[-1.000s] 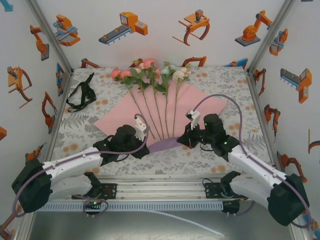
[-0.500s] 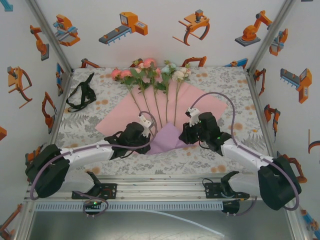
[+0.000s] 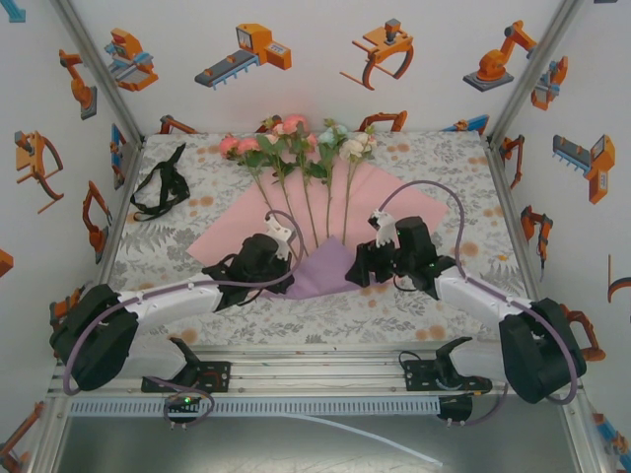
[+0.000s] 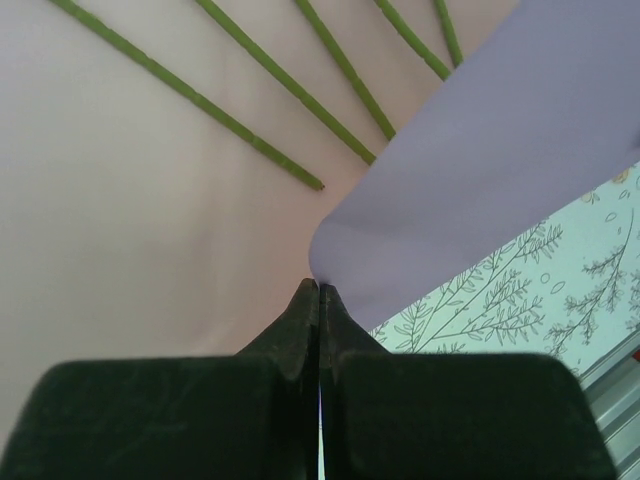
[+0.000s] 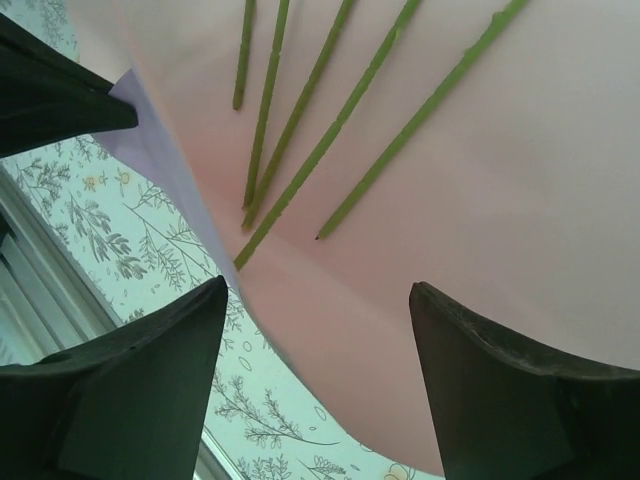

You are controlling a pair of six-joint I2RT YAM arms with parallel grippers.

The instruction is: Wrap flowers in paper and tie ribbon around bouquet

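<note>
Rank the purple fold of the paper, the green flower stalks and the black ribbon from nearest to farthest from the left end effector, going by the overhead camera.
1. The paper: its lilac fold sits right at the shut tips of the left end effector.
2. The stalks: just beyond, fanned out on the pink face.
3. The ribbon: farthest, at the far left of the table.

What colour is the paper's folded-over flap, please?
Lilac-purple; the paper shows it best in the left wrist view.
</note>
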